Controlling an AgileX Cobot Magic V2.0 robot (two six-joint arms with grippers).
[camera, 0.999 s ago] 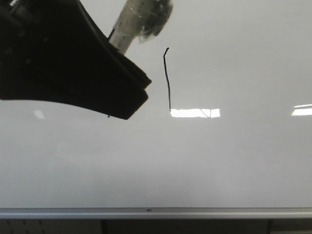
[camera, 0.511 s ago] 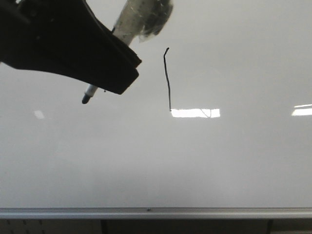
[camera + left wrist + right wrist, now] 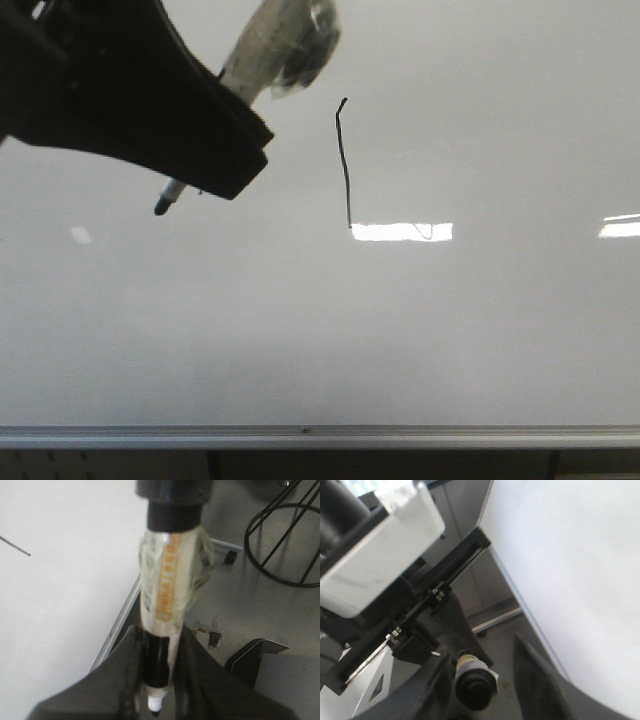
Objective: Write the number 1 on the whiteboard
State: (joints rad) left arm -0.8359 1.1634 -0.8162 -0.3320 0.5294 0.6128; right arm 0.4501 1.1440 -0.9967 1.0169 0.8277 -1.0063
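I see the number 1 (image 3: 344, 163) as a thin black, nearly vertical stroke in the upper middle of the whiteboard (image 3: 420, 330), its foot just touching a bright glare patch (image 3: 400, 232). To its left, apart from it, my left hand (image 3: 156, 680) is clenched on a marker (image 3: 167, 592), tip off the stroke. The right hand (image 3: 485, 680) has a dark cylinder between its fingers; I cannot tell its grip.

1 whiteboard (image 3: 480, 330), 1 number 1 (image 3: 344, 165), 1 marker (image 3: 240, 75), 3 glare patches (image 3: 400, 232).
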